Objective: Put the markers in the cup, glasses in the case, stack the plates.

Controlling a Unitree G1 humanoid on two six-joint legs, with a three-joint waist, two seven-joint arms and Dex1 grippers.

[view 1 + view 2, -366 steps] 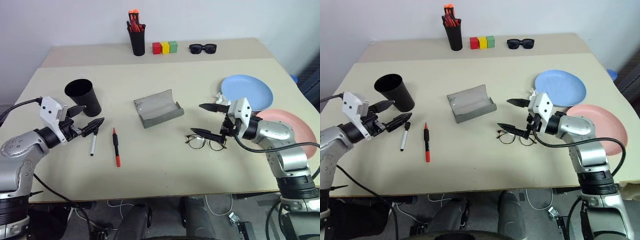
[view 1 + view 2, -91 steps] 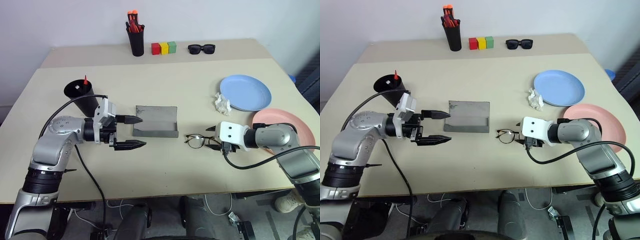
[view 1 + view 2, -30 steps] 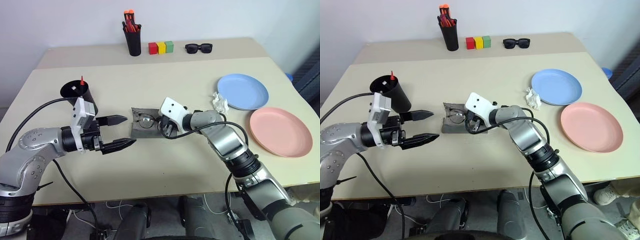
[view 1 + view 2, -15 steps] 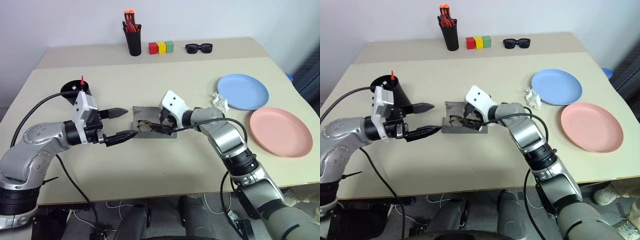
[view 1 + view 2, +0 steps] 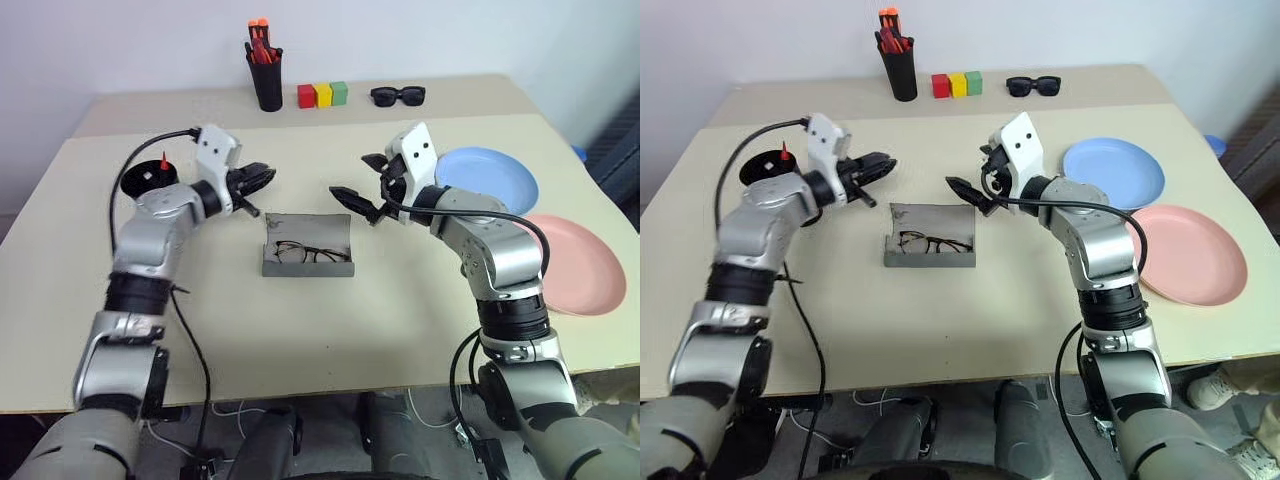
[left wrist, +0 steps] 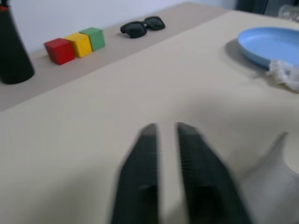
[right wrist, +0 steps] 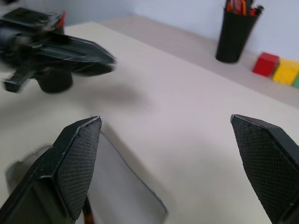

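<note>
In the middle of the beige table point(image 5: 330, 320), seen from the head, one pair of thin wire-rimmed glasses point(image 5: 305, 253) lies inside the open grey hard-shell case point(image 5: 308, 245), so that step looks done. The nearly closed, empty left gripper point(image 5: 262, 178) and the spread, empty right gripper point(image 5: 360, 185) hover above its far edge, perhaps to fold the lid. In the left wrist view one light blue plate point(image 6: 271, 44) waits unstacked; the right wrist view shows wide jaws.

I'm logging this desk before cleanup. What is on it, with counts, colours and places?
Case: one, grey, open, centre.
Glasses: one, dark wire, inside the case.
Cup: one, black, left, red marker tip sticking out.
Plates: two, blue and pink, right, side by side.
Crumpled wrapper: one, whitish, beside the blue plate.
Pen pot: one, black, orange-red pens, back.
Blocks: three, red, yellow, green, back.
Sunglasses: one, black, back.
Left gripper: nearly shut, above the table.
Right gripper: open, above the table.
</note>
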